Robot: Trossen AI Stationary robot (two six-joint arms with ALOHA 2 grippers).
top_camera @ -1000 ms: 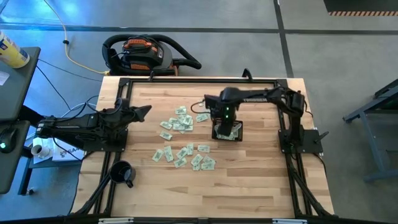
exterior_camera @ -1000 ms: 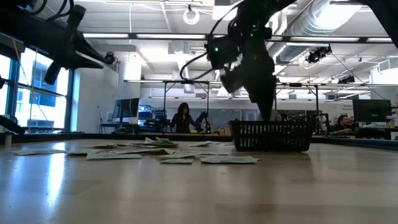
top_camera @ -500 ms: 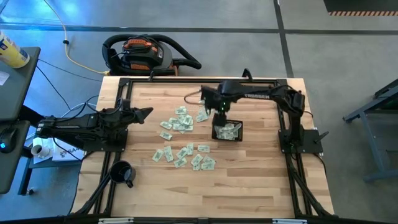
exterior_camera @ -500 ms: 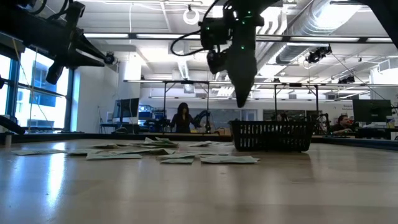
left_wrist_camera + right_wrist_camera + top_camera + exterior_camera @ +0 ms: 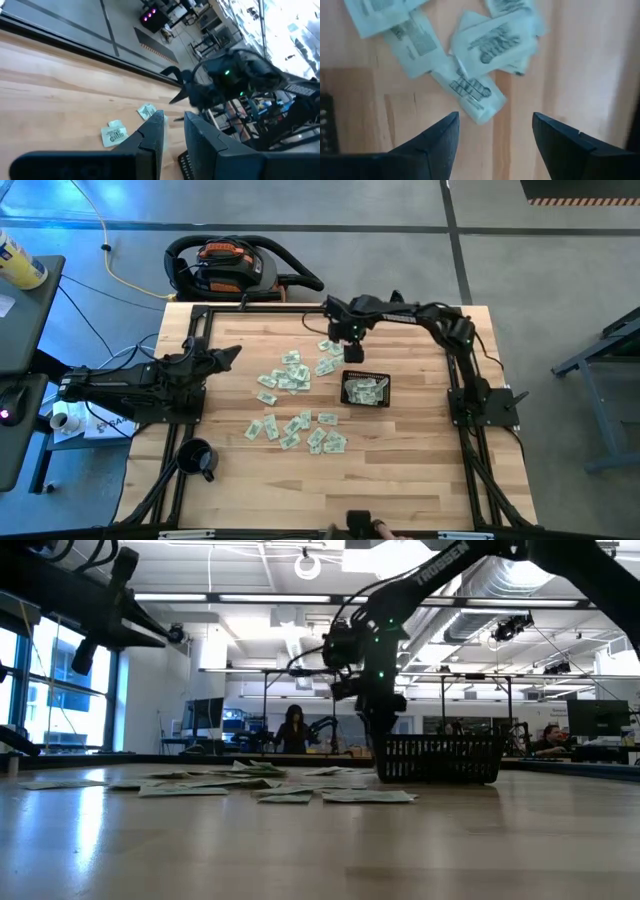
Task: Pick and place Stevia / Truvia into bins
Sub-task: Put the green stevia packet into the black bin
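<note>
Many pale green and white Stevia sachets [image 5: 288, 376] lie flat on the wooden table, with more nearer the front [image 5: 300, 430]. The black mesh bin [image 5: 365, 390] stands right of them and holds several sachets. My right gripper [image 5: 352, 352] points down, open, just beyond the bin's far side. In the right wrist view it [image 5: 495, 135] hangs over a small overlapping heap of sachets [image 5: 480, 75], touching none. My left gripper [image 5: 232, 355] waits level above the table's left part, with a narrow gap between its fingers [image 5: 174, 132] and nothing in it.
A round black mug [image 5: 197, 458] stands at the near left corner. A black frame [image 5: 320, 308] runs along the table's far edge. The bin [image 5: 438, 758] has low walls, close beside my right gripper [image 5: 378, 735]. Bare wood lies right of and in front of the bin.
My right gripper has left the bin, where it stood with its fingers down inside. It has risen out, swung toward the table's far edge and a little left, rolled about its wrist, and come down over the sachets beyond the bin. The sachets in the bin stay put.
</note>
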